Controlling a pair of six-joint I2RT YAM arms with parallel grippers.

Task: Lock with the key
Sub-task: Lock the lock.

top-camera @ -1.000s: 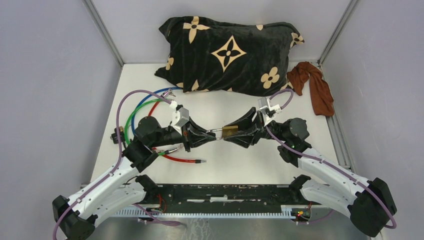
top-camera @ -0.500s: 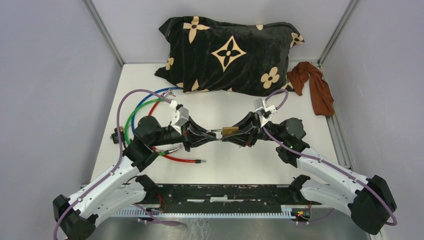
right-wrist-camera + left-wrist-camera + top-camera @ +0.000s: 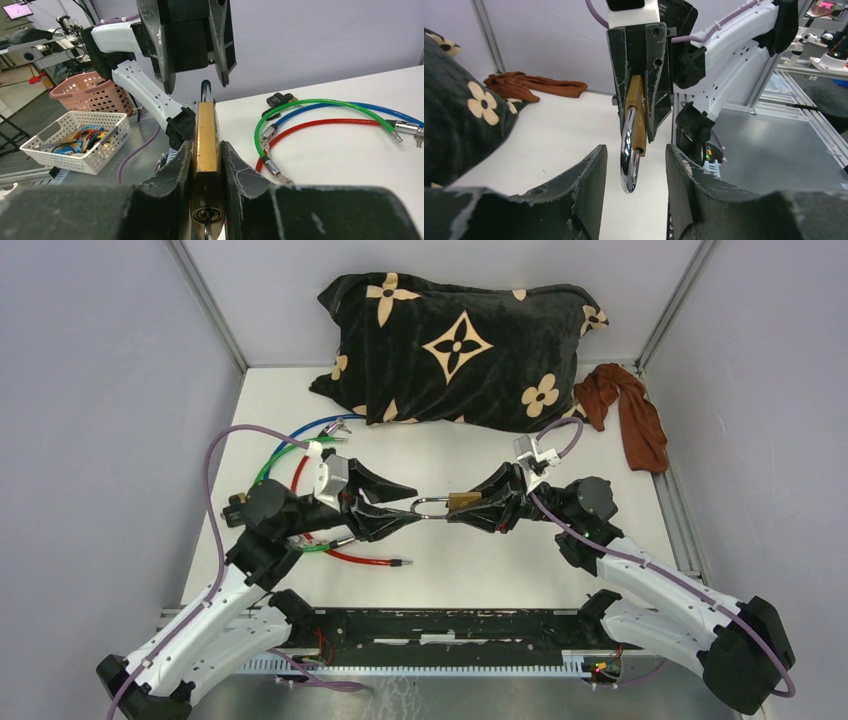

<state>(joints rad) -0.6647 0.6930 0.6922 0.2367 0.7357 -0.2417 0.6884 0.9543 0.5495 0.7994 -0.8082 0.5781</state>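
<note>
Padlock point(image 3: 461, 502): mid-air between arms, above table point(image 3: 470, 450). Right gripper point(image 3: 206, 150): clamped on brass body. Long axis level; shackle point(image 3: 629, 162) points at left gripper point(image 3: 635, 152), jaws apart, flanking shackle (no contact seen). Left arm nearer shackle; keyhole point(image 3: 206, 216) faces right wrist.

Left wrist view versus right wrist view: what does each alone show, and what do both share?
Only the left wrist view: the rust-brown crumpled cloth and black flower-patterned pillow. Only the right wrist view: green, blue and red looped cables and a pink plastic basket. Both: the brass padlock pinched in the right claw, its shackle inside the open left claw.
</note>
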